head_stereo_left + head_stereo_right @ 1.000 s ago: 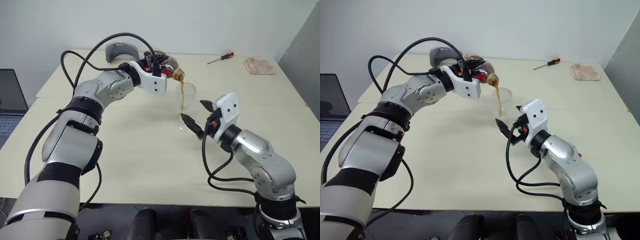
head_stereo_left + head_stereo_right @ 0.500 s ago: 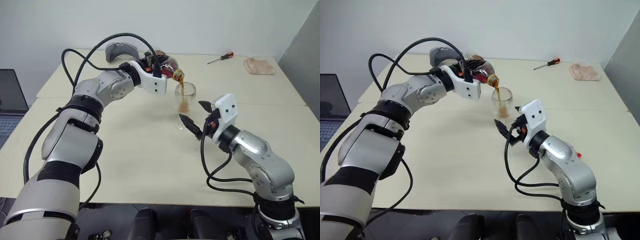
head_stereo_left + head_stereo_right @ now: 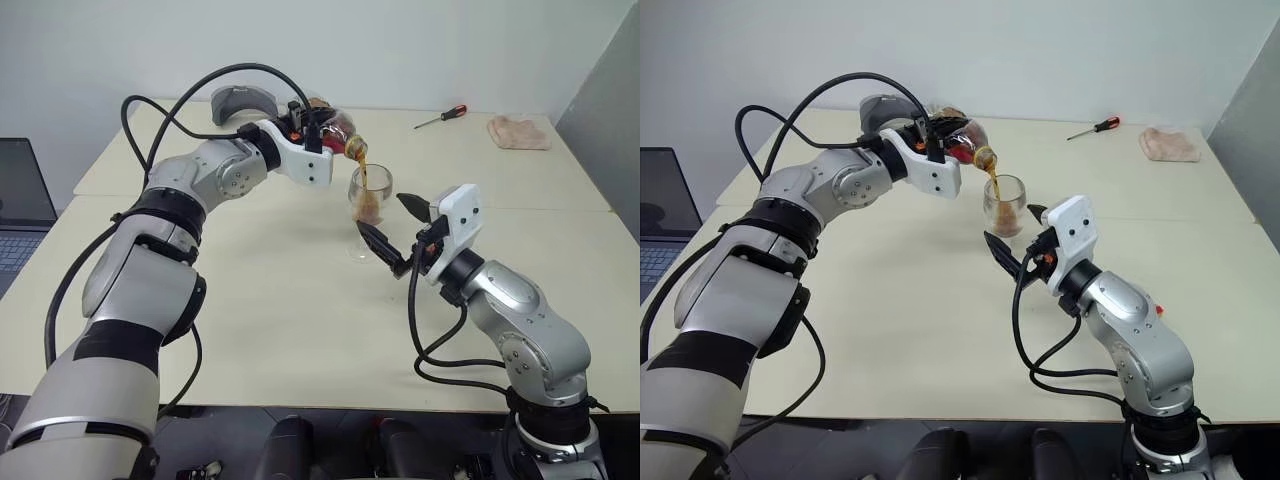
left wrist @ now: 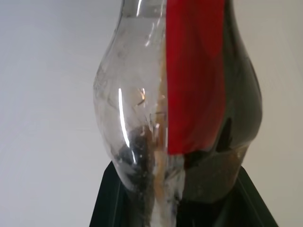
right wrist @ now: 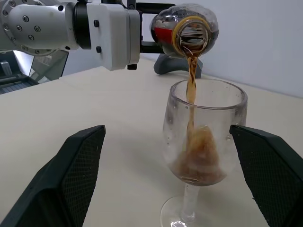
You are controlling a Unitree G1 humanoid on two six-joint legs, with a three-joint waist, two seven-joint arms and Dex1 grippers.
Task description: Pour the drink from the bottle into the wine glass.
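Pale cream counter (image 3: 250,300) under a white wall carries the wine glass (image 3: 368,205) near its middle, standing upright on its foot, with a screwdriver (image 3: 441,117) and a crumpled cloth (image 3: 519,131) well apart at the far edge. Clamped on the bottle (image 3: 335,129), the left tool (image 3: 312,125) holds it tipped neck-down just above the rim, so the drink (image 5: 191,82) falls in a thin brown stream into the partly filled bowl, while the right tool (image 3: 400,235) hovers just beside the glass with its fingers spread wide, touching nothing. My judgement is that the thin plastic bottle is light and will dent if squeezed, so the bulbous base is the sound place to hold, whereas the glass is brittle, top-heavy and smooth, best steadied low on the bowl or at the stem.
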